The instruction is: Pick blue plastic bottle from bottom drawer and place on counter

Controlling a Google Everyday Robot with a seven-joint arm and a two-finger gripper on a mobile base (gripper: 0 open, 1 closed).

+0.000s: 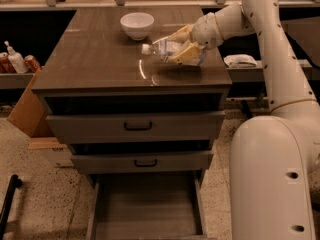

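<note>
Dim, warm light; curved glare on the counter [95,54] below the claw [179,48]; drawer recesses deeply shadowed.

Glossy cream-white arm [272,44] of thick rounded segments, small dark screw dots along its side, above a bulky cream base [265,184] with two dark holes. The claw [173,48], over the surface's [100,59] right side, has tan, wedge-shaped fingers [186,54].
</note>
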